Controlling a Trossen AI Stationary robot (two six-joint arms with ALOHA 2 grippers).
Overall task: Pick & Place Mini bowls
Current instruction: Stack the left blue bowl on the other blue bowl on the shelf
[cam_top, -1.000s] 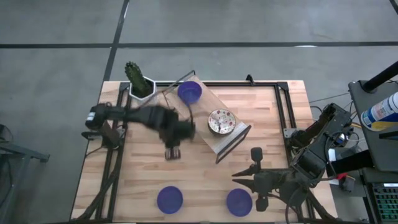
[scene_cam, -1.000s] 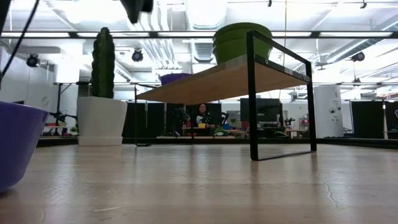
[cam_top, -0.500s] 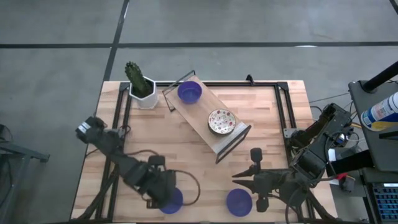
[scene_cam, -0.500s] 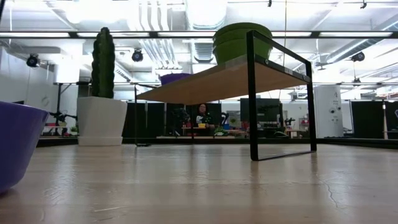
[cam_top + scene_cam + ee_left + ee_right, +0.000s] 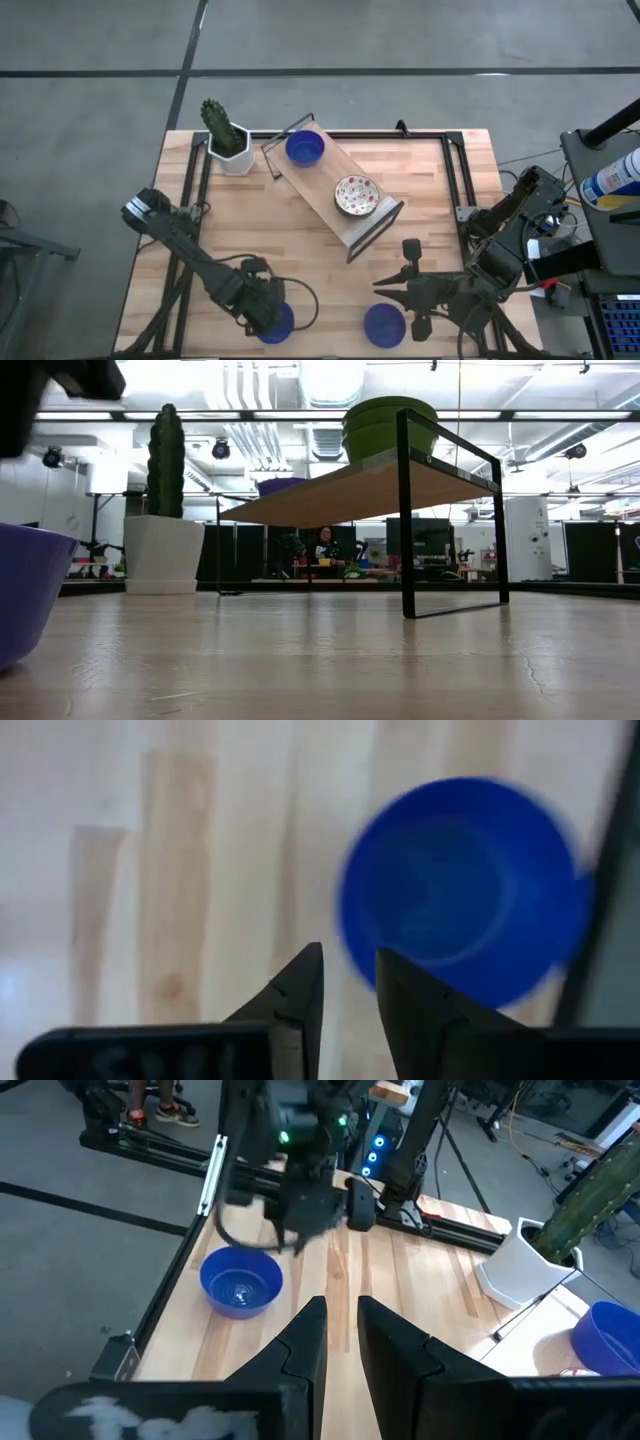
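Two cobalt blue mini bowls sit on their bases near the table's near edge, one left (image 5: 278, 323) and one right (image 5: 385, 323). Another blue bowl (image 5: 305, 148) and a speckled cream bowl (image 5: 357, 195) stand on the slanted wooden shelf (image 5: 335, 215). From the side the speckled one (image 5: 390, 422) looks like a stack. My left gripper (image 5: 262, 306) hovers above the left blue bowl (image 5: 460, 890), just over its left rim, open by a narrow gap (image 5: 348, 960). My right gripper (image 5: 340, 1315) waits slightly open at the near right, above the table and pointing left.
A cactus in a white pot (image 5: 228, 140) stands at the far left corner, beside the shelf's far end. Black frame rails (image 5: 190, 215) run along the table's left, right and far edges. Bare wood lies between the shelf and the two near bowls.
My left arm has swung from beside the shelf toward the table's near edge. It has come down over the near-left blue bowl and now shows at the low view's top left. No bowl has moved.
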